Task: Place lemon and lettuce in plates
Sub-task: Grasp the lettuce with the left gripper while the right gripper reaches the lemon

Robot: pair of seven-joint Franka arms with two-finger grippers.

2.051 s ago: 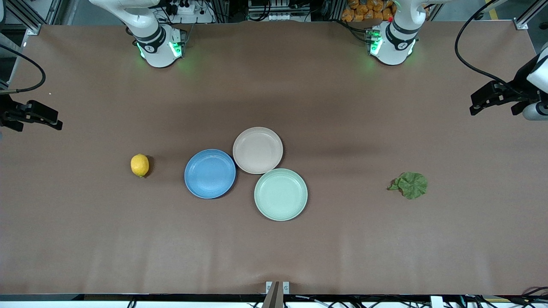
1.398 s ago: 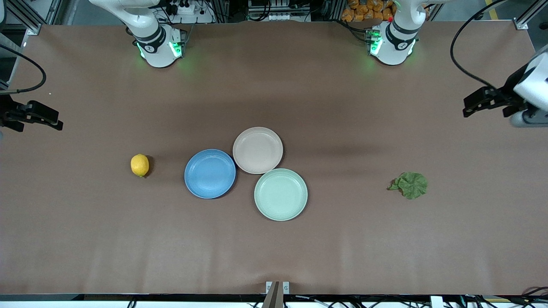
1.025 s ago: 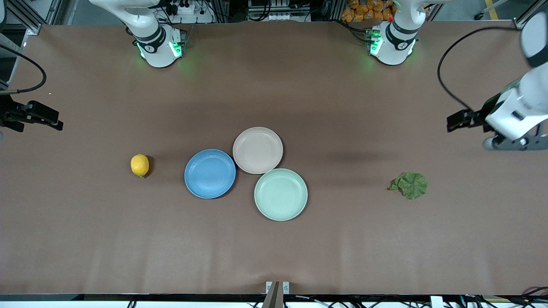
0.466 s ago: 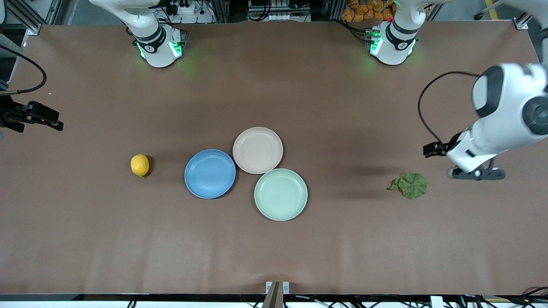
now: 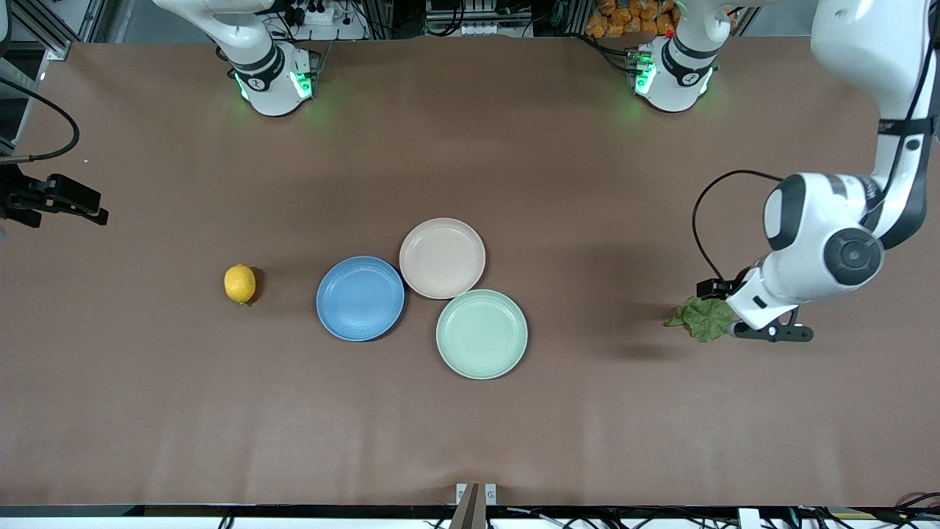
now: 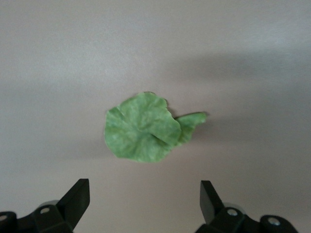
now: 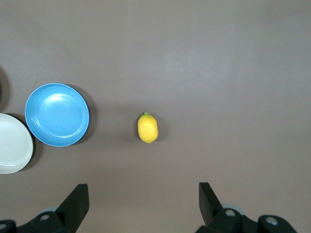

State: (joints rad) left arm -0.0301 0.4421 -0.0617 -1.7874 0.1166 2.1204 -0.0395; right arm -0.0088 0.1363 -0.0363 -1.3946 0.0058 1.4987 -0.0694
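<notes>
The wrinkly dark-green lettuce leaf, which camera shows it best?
The left wrist view: the wrinkly dark-green lettuce leaf lies whole and unobstructed on the table. In the front view the left arm covers one edge of it. The right wrist view misses it.

Lighting: even, overhead, moderately bright. Shadows: soft, at 3 o'clock of the lemon [image 5: 240, 283]; broad, faint band across the table [image 5: 147, 404]. Focus: front view sharp; left wrist view soft, washed-out. Glare: none.

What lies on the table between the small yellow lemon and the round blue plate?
Nothing: only bare brown table separates the small yellow lemon from the round blue plate, in front and right wrist views.
</notes>
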